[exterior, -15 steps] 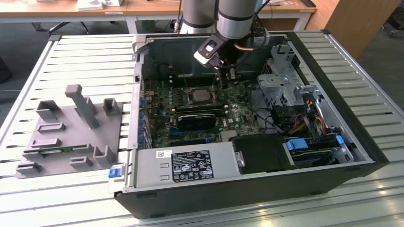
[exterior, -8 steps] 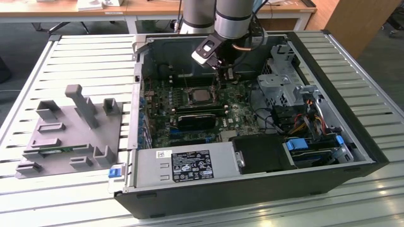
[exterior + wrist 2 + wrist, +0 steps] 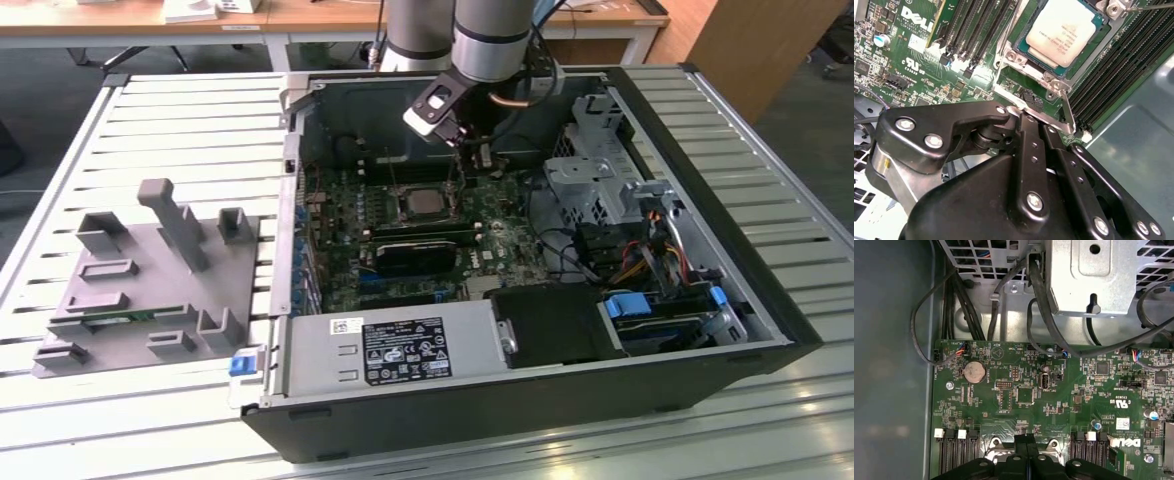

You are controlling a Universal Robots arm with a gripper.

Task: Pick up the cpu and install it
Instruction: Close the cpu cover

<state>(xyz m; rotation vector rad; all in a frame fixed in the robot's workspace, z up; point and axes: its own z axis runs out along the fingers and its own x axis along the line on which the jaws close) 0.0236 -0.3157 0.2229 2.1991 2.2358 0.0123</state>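
Observation:
The cpu [image 3: 1064,32], a square chip with a silver top, lies flat in its socket on the green motherboard [image 3: 914,60]; in the exterior view the cpu [image 3: 427,201] sits mid-board inside the open computer case. My gripper [image 3: 1024,114] is shut, its black fingers pressed together with nothing between them. Their tips rest at the edge of the socket's metal frame [image 3: 1046,80], beside the thin latch lever [image 3: 1067,111] and just off the chip. In the exterior view the gripper [image 3: 470,152] hangs over the board at the socket's right edge. The fingertips [image 3: 1026,441] also show over the board.
The case [image 3: 747,300] lies open on a slatted table. A grey power supply [image 3: 400,350] and a black box [image 3: 554,322] fill its near side, and a drive cage [image 3: 601,170] with cables stands on the exterior view's right. Memory slots [image 3: 971,30] flank the socket. A grey parts fixture [image 3: 147,290] sits left.

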